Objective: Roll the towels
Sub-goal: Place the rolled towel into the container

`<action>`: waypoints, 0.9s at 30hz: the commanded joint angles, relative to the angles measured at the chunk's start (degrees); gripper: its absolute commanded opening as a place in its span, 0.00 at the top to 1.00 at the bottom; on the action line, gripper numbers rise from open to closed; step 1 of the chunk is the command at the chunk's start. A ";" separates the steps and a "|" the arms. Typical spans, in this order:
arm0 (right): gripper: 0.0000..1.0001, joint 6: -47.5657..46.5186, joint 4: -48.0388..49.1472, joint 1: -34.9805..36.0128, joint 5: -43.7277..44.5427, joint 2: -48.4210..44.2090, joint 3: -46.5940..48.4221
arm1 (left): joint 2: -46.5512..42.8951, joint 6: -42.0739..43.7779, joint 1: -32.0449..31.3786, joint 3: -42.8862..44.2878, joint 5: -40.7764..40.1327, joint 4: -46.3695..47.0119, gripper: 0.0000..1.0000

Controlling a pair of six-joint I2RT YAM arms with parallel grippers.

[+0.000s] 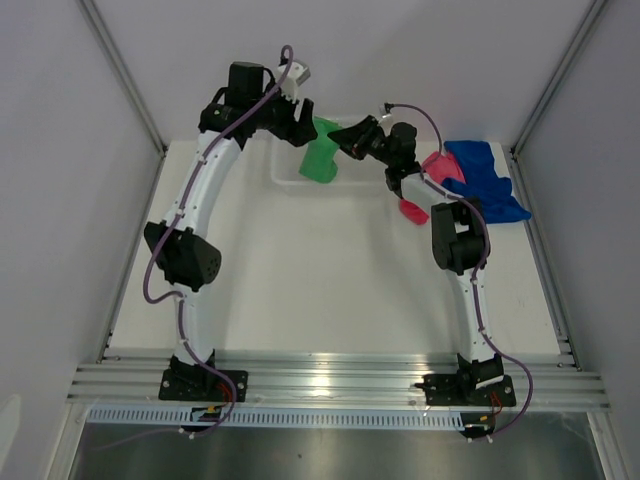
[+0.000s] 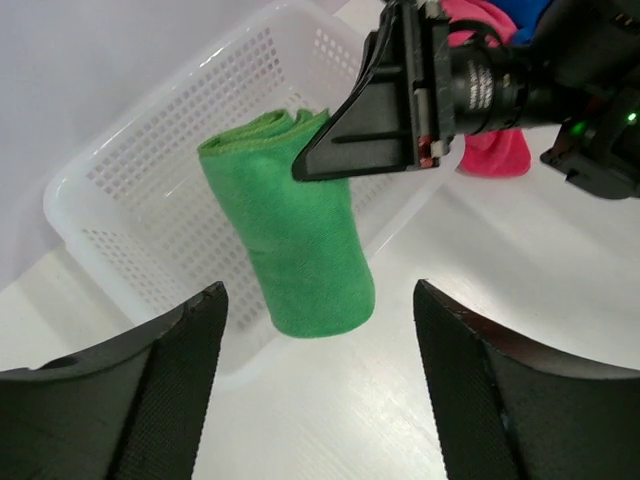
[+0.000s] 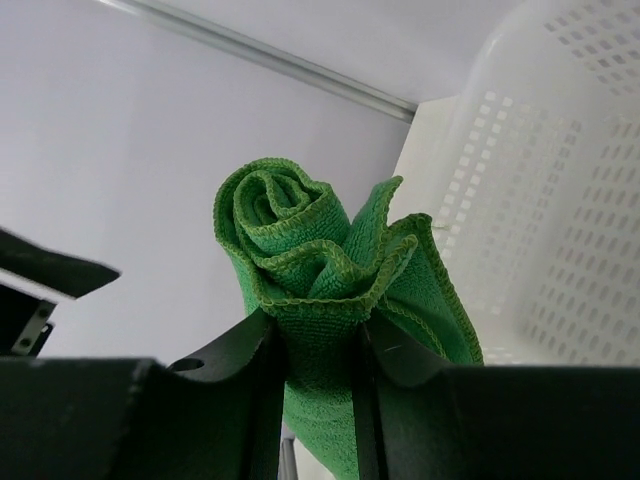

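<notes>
Evidently the right gripper [image 3: 318, 345] was clamped on the rolled green towel [image 3: 300, 250] above the basket [image 2: 130, 170], contact unclear; the left gripper [image 2: 318, 300] hung with jaws apart. Lowering fully before release would keep the roll.

white table [image 1: 330, 290] carries a slotted basket [image 2: 130, 200] beneath the right gripper [image 3: 320, 345]; pink towel [image 1: 436, 166] and blue towel [image 1: 485, 180] lie touching, to its right.

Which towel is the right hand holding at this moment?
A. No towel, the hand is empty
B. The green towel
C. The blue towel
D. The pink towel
B: the right hand is closed on the rolled green towel, while the pink towel and the blue towel lie outside its grip.
</notes>
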 commanded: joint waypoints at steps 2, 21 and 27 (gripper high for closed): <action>1.00 -1.17 8.11 -0.38 -4.85 -2.06 0.86 | -2.58 1.77 3.65 -0.51 6.16 -2.33 0.18; 1.00 4.37 28.16 0.41 -19.17 -17.09 -11.18 | -11.46 20.51 3.74 -4.21 18.72 -11.39 0.00; 1.00 0.68 27.99 0.50 -22.34 -22.62 -12.23 | -12.78 17.26 3.74 -1.84 23.03 -12.18 0.00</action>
